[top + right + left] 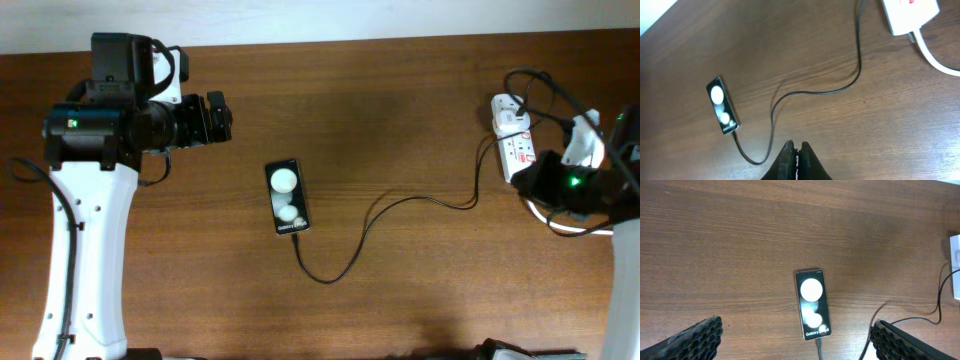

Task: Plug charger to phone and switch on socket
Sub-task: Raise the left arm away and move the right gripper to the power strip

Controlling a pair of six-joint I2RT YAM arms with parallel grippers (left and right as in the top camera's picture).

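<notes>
The black phone (286,197) lies flat in the middle of the table, its screen showing two round white shapes. It also shows in the left wrist view (812,303) and the right wrist view (723,105). The thin black charger cable (400,203) is plugged into the phone's near end and runs right to the white socket strip (513,135), also seen in the right wrist view (910,14). My left gripper (797,340) is open and empty, hovering left of and above the phone. My right gripper (796,148) is shut and empty, near the socket strip.
The thick white cord (939,60) leaves the strip and loops at the right table edge (560,222). A pale wall runs along the table's far edge.
</notes>
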